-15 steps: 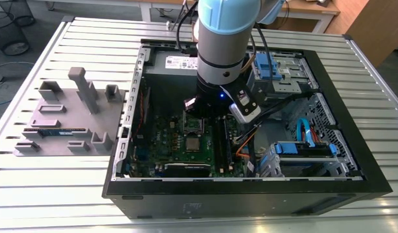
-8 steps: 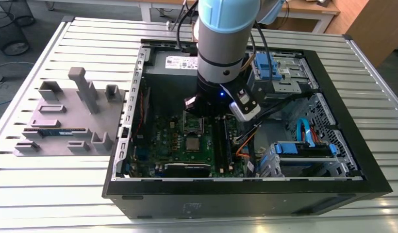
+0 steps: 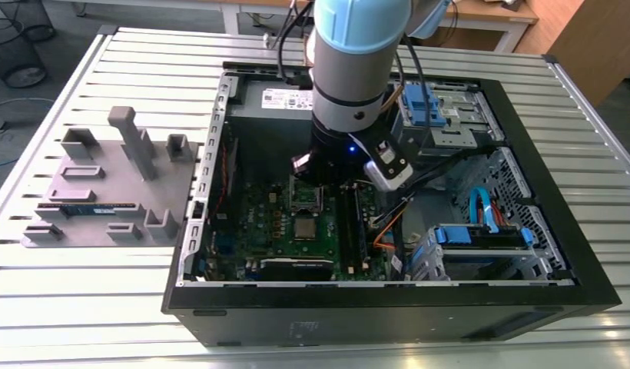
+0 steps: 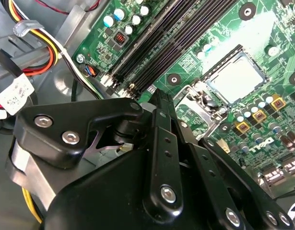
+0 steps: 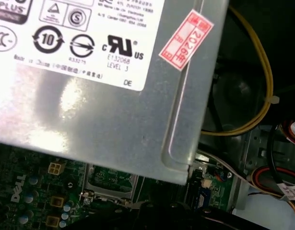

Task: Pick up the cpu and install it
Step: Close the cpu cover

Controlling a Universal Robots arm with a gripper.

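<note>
The cpu (image 3: 306,227) is a small silvery square lying flat in the socket on the green motherboard (image 3: 263,223) inside the open computer case. In the second wrist view the cpu (image 4: 236,76) sits within the socket's metal frame, with the hinged load plate (image 4: 195,103) beside it. My gripper (image 3: 317,183) hangs low inside the case, just behind the socket and over the load plate (image 3: 308,197). Its black linkages (image 4: 161,143) cover the near part of the second wrist view. Nothing shows in its grasp.
A silver power supply (image 3: 279,98) with labels (image 5: 80,28) stands close behind the arm. Black memory slots (image 4: 161,43) and cable bundles (image 4: 37,62) flank the socket. Blue drive cages (image 3: 479,234) fill the case's right. A grey fixture (image 3: 110,192) holds a memory stick (image 3: 90,207).
</note>
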